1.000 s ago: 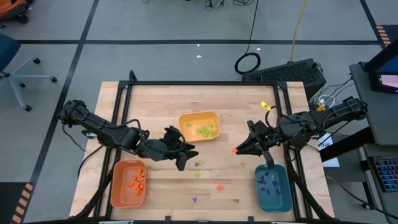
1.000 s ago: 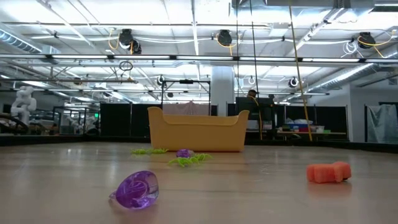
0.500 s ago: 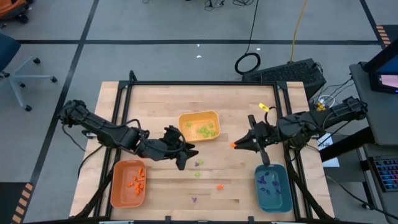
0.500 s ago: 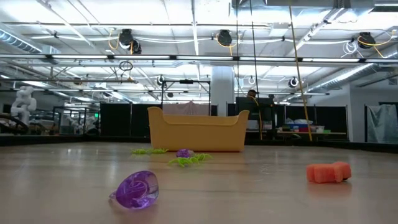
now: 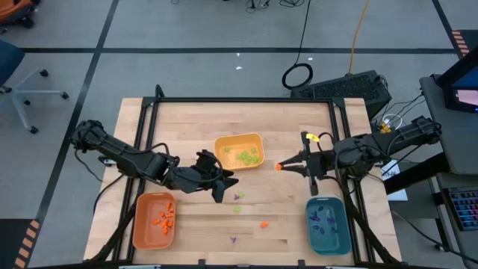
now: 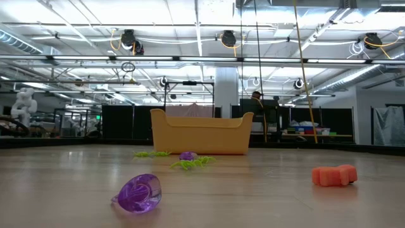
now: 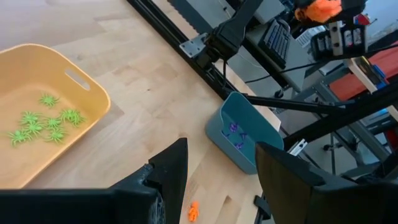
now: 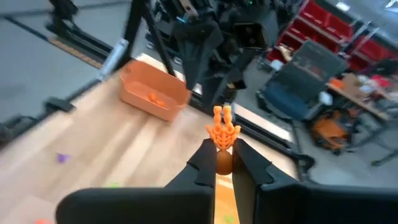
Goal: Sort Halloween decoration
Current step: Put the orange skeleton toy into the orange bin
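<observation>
Since the orange piece [image 8: 223, 128] belongs in the orange tray [image 5: 154, 220] across the counter [image 5: 187, 123], I carry it aloft, right pincer [image 5: 282, 166] clamped on it; the left pincer [image 5: 222, 185] hangs half-open, empty, by the yellow tray [image 5: 222, 145].

Premises: a robotics lab or industrial test hall, not a home or office. The wooden desk [image 5: 194, 119] sits inside a black metal frame [image 5: 239, 99] on a grey concrete floor [image 5: 187, 30] marked with dark tape lines. A coiled cable [image 5: 298, 75] lies on the floor beside the desk and a keyboard on a dark side table. The low view shows a high open ceiling [image 6: 202, 38] with exposed pipes, strip lighting and hanging cable reels [image 6: 228, 39], with dark partitions [image 6: 120, 121] behind. Red storage racks [image 8: 329, 25] and an office chair [image 8: 298, 93] appear in the right wrist view.
</observation>
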You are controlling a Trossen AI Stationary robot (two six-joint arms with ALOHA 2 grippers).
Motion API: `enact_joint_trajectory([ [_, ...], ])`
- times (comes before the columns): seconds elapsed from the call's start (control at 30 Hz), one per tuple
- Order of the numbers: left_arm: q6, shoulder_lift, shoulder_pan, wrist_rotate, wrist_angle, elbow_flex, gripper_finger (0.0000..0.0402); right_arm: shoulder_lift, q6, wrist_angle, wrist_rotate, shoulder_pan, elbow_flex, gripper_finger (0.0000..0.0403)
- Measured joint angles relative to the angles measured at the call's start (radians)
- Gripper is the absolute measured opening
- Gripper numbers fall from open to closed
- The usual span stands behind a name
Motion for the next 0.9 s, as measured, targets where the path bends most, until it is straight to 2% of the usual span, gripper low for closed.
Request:
enact_joint_trajectory([
  [0.1, 0.0, 0.0, 0.0, -0.003, 0.0, 0.0, 0.0187, 0.0, -0.048, -0.005, 0.043, 0.0, 0.0, 0.0013],
  [0.23, 0.0, 0.0, 0.0, -0.003, 0.0, 0.0, 0.0186, 0.0, -0.062, -0.009, 0.05, 0.0, 0.0, 0.0015],
  [0.9, 0.004, 0.0, 0.0, -0.002, 0.0, 0.0, 0.0187, 0.0, 0.011, 0.003, 0.047, 0.0, 0.0, 0.0017],
])
